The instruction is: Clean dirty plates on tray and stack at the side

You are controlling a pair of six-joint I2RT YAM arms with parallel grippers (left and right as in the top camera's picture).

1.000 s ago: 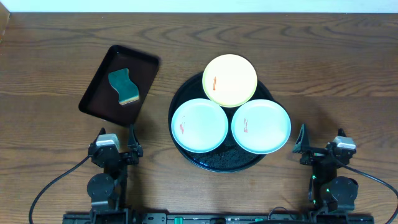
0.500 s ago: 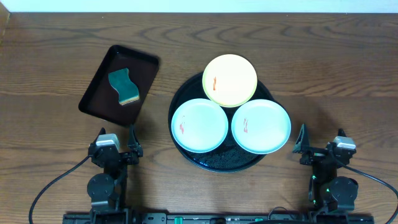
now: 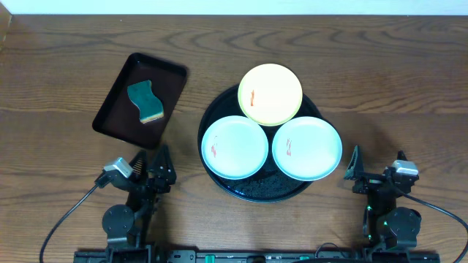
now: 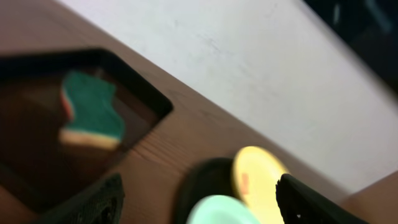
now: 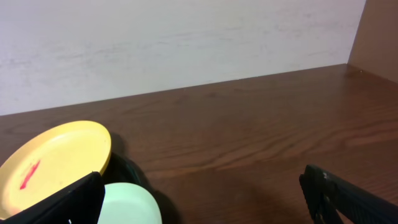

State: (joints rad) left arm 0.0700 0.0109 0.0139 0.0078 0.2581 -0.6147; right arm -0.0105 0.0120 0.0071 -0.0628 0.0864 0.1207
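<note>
Obs.: the round glossy black tray [image 3: 256, 189] sits at table [image 3: 380, 66] centre and carries all the plates.

Plates, count 3, lying flat and none stacked:
- pale yellow plate [image 3: 270, 94] at the tray's 12 o'clock, overhanging the rim
- left mint-white plate [image 3: 234, 148] at 8 o'clock
- right mint-white plate [image 3: 307, 148] at 4 o'clock, overhanging the rim

Each shows one small red-orange smear left of its centre. The three lie close together, edges nearly meeting.

Other items: 1 rectangular dark tray [image 3: 168, 79] at 10 o'clock of the round tray, well apart from it, holding 1 green sponge [image 3: 145, 101].

Arms, count 2, both low at the table's 6 o'clock edge:
- Left gripper [image 3: 151, 157] is angled toward 1 o'clock. Its fingers [image 4: 93, 202] are spread wide and hold nothing; the wrist view is blurred.
- Right gripper [image 3: 376, 157] points to 12 o'clock, beside the tray's 4 o'clock rim without touching it. Its fingers [image 5: 329, 190] are likewise spread and empty.
</note>
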